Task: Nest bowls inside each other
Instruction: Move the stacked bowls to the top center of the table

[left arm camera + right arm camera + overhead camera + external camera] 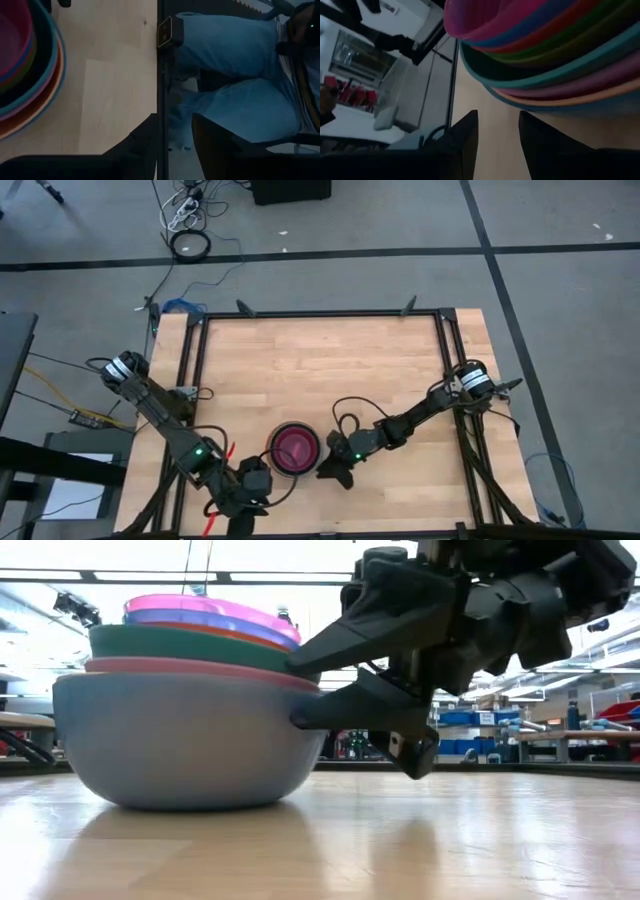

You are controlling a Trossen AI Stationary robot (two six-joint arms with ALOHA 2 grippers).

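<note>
From above, the bowls (294,448) sit stacked just left of the right end effector (333,471). Low down, its narrowly parted, empty jaws reach the stack's rim; I'd back away slowly. Left end effector (175,145), parted and empty, waits by the table (330,360) edge.

- The bowls (295,448) sit nested in one stack on the desk (320,365), low in the frame and just left of centre.
- The right gripper (333,470) lies just right of the stack — apart from it, jaws parted and empty.
- The left gripper (243,525) sits lower left of the stack, at the desk's bottom edge.
- A person's legs (235,75) are beyond that edge.
</note>
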